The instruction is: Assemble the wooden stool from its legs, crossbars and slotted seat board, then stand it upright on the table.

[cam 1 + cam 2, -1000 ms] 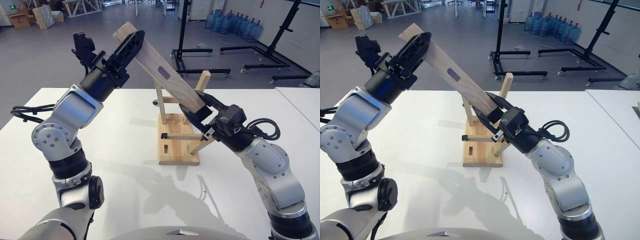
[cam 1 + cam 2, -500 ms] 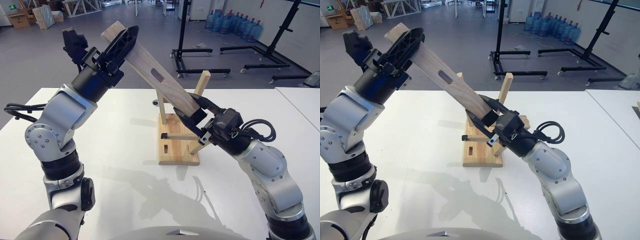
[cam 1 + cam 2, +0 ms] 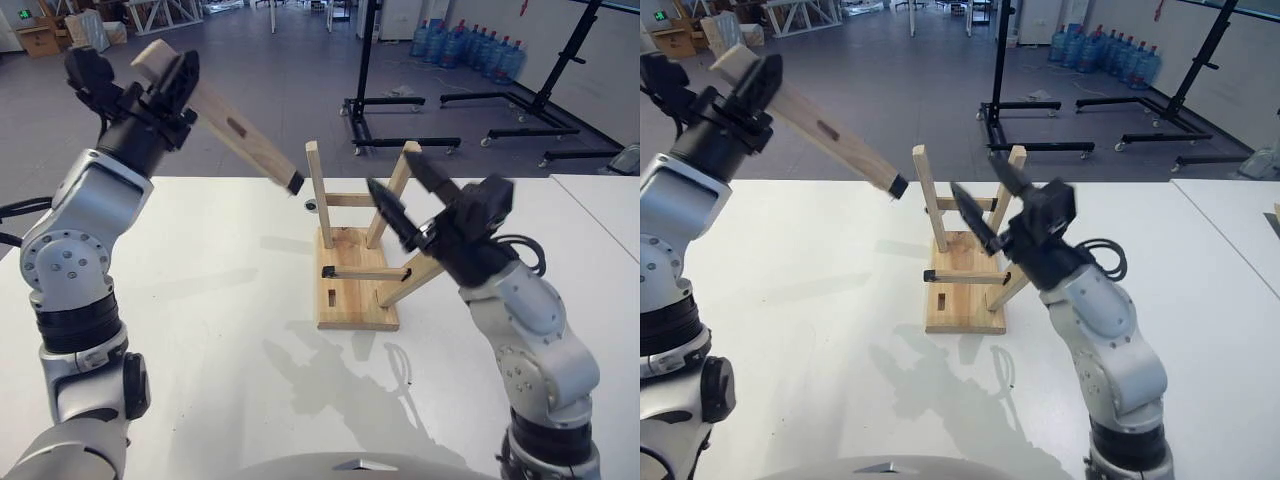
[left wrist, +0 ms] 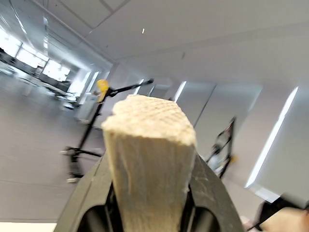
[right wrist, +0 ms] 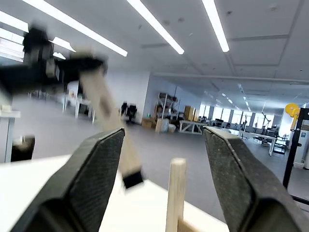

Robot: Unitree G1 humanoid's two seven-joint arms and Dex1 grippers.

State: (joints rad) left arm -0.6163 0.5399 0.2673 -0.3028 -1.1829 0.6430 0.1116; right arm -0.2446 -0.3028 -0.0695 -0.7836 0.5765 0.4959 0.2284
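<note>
— What do the head views show?
— The left gripper (image 3: pixel 170 85) is clamped on a long pale wooden piece with a dark slot (image 3: pixel 235 130), held high toward the far left corner of the white table (image 3: pixel 200 300). The flat wooden seat board (image 3: pixel 345 305) lies mid-table, with three legs (image 3: pixel 316 195) and thin crossbars (image 3: pixel 362 272) standing up from it. The right gripper (image 3: pixel 389 169) hangs above them, fingers apart.
— And the wrist views?
— Left: black fingers (image 4: pixel 89 193) squeeze the wood's end. Right: the fingers are wide, and one upright leg (image 5: pixel 175 193) seems to be between them, though it is blurred.

white table (image 3: pixel 215 295), seat board (image 3: pixel 356 308) lying flat
</note>
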